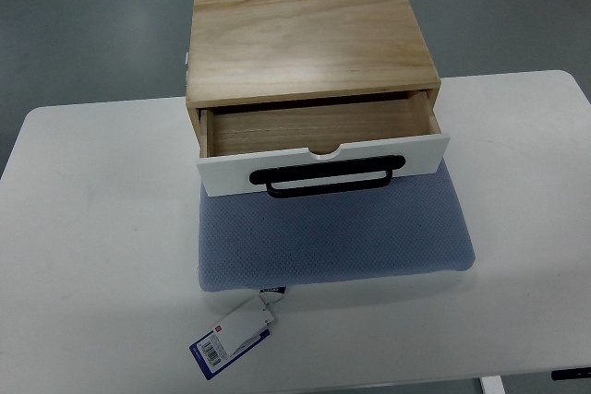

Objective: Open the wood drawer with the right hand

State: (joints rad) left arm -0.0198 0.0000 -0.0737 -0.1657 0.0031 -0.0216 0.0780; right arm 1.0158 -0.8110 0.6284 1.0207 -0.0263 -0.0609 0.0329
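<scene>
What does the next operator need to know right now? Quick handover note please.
Robot hands: neither is in view.
Wooden box sits on a blue cushion on the white table.
Drawer is pulled partway out; what shows of its inside looks empty. Black handle faces the camera.
Done: drawer is open.
Left: apparently nothing; confirm the opening is enough.
A tag hangs from the cushion's near edge.

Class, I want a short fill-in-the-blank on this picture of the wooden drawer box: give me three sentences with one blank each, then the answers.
1. The wood drawer is pulled ____, so its inside shows.
2. The handle on the drawer's white front is ____ in colour.
3. The box stands on a ____ cushion on the white table.

Answers: open; black; blue

No robot hand is in view.
</scene>
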